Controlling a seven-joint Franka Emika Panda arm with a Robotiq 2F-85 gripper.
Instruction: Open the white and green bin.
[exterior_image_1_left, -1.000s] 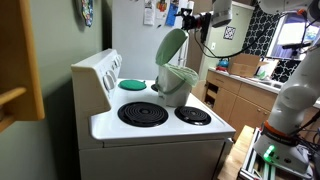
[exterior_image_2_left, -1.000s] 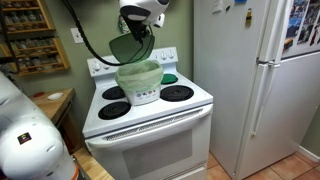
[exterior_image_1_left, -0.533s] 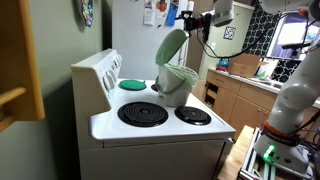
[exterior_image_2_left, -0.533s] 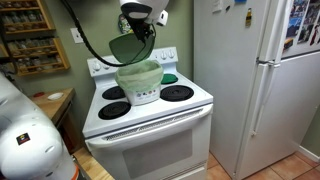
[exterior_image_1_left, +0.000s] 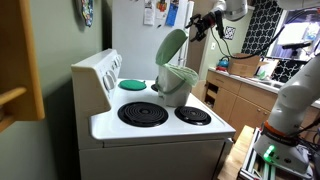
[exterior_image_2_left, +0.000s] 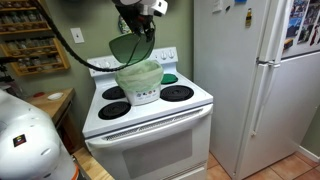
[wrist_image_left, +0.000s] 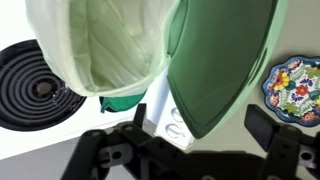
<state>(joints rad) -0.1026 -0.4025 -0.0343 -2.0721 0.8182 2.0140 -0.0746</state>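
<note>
We see the gripper with its black fingers spread wide and gripping nothing. It hangs in free air near the top edge of the smooth, rounded pale green lid, which stands tilted up. The white and green bin, tapered and lined with a crinkled bag, sits mid-cooktop on the white stove. It stands between the ridged coil burners, with a flat dark green disc behind it.

1 bin, 3 burners, 1 green disc, 1 fridge.
</note>
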